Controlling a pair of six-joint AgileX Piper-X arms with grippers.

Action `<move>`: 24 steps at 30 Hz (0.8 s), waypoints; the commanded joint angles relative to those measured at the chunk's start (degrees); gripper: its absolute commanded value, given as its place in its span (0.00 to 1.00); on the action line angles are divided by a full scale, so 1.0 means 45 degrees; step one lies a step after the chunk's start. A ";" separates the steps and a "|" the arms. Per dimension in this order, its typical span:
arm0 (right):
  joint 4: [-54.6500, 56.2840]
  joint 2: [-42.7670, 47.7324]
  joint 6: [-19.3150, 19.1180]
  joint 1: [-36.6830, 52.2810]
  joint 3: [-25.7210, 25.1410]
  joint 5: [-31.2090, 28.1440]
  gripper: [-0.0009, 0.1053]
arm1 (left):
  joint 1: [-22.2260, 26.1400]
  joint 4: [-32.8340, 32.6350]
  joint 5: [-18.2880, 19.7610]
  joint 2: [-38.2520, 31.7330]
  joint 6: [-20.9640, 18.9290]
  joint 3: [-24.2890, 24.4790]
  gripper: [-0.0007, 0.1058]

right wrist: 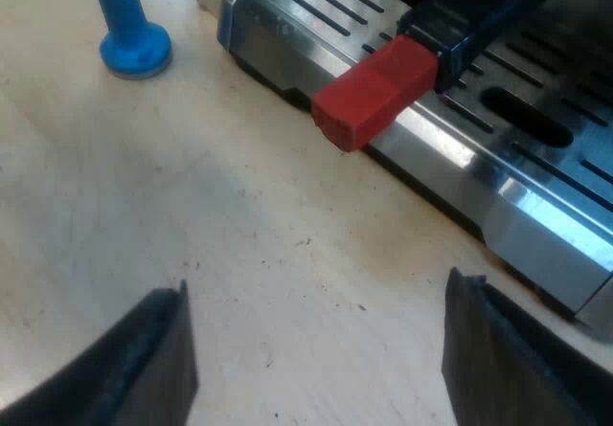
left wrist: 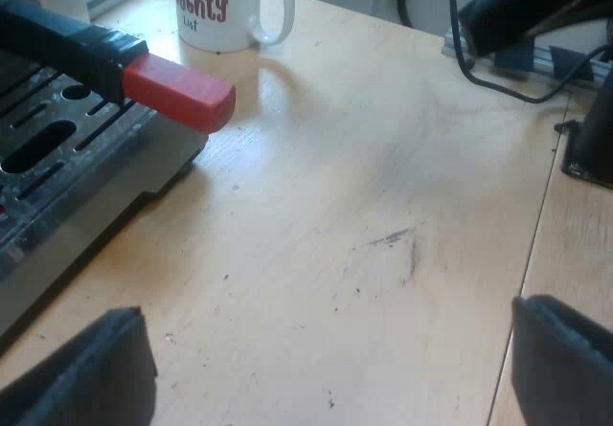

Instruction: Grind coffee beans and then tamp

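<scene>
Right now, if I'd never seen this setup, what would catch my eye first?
The bright red handle end jumps out first, sticking out over the metal front edge of the espresso machine. A blue tamper stands upright on the wooden table near the machine's corner, and a white mug with red lettering sits beyond the red end.

Both wrist cameras are looking down closely at the surface [left wrist: 383, 206] from differing sides, sharing the red handle end [left wrist: 180, 92].
</scene>
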State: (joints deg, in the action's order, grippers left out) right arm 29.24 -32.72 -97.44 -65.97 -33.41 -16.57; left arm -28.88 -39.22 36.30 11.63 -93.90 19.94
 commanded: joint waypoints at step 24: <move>-0.8091 -0.6647 0.2893 -0.3053 0.0560 -0.6461 0.13 | -0.0068 0.1674 0.0066 0.0607 -0.0169 -0.0676 0.74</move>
State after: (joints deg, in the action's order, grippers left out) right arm -3.57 -60.40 -84.68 -79.58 -30.67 -42.32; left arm -28.88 -33.16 36.30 13.96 -93.90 16.98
